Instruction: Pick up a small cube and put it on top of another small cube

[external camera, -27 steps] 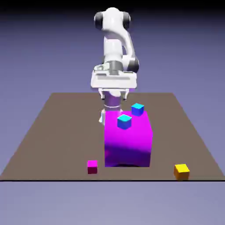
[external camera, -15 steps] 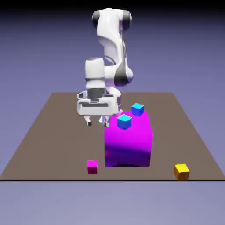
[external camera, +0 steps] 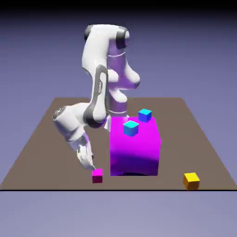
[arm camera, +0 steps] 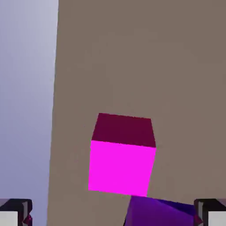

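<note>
So the arm point(external camera: 96, 95) has just swung over from around the middle of the exterior view and dropped down to the lower left, and the fingers point(external camera: 94, 170) now come in at a slant right by the small pink cube point(external camera: 97, 176). Half a second ago they hung up behind the big magenta block point(external camera: 134, 148), so that's a big move. The cubes and the block look like they're sitting exactly where they were. To me that means the reach for the pink cube is nearly done and the grab is next, with the lift and the stacking all still to go. The small yellow cube point(external camera: 191, 181), which I take to be where it ends up, sits at the lower right near the front edge of the table point(external camera: 60, 152). What the exterior view doesn't really give you is the fingers: the hand view has them wide apart in the bottom corners, nothing gripped, with the pink cube a bit below the middle of the frame, up ahead of them and tilted slightly. I'd want the hand squared up before closing, or it could catch a corner and knock the cube. The hand view also gets a dark purple thing poking in at the bottom, probably the block, but it misses the yellow cube and both blue cubes point(external camera: 131, 128), which only the exterior view has.
</note>
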Robot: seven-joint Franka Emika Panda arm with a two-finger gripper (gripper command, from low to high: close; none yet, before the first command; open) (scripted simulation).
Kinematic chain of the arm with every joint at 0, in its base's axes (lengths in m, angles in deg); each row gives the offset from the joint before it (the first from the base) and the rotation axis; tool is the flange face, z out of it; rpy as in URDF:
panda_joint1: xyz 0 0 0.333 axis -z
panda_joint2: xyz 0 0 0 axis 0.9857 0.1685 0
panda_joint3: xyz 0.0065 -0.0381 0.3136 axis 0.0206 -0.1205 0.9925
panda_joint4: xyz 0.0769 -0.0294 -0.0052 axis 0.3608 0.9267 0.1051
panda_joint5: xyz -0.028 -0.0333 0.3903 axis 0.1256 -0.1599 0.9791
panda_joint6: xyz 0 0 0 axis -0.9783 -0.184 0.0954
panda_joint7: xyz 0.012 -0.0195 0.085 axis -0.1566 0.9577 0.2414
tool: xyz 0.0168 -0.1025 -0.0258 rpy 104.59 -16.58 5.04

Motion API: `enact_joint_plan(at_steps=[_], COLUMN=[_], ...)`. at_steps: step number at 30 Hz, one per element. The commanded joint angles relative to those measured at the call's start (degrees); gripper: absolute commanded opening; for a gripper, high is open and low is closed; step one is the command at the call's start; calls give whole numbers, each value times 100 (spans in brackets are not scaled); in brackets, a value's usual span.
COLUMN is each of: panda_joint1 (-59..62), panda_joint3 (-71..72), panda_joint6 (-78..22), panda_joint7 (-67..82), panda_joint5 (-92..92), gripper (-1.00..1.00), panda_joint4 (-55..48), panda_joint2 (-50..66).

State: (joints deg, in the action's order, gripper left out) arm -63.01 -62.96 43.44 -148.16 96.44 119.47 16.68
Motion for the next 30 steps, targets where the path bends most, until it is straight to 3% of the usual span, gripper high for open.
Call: enact_joint_plan(at_steps=[1,4,5,12,30], panda_joint1=[-11,-40,-40,128,-497], panda_joint3=[82,310,311,373,4090], panda_joint6=[192,726,726,-181,-2718], panda_joint7=[101,381,381,34,-349], panda_joint5=[133,504,504,-7,-4331], gripper=[100,100,-100,-100,-100], panda_joint4=[-13,-49,-49,-457,-3662], panda_joint2=[207,785,786,-92,2366])
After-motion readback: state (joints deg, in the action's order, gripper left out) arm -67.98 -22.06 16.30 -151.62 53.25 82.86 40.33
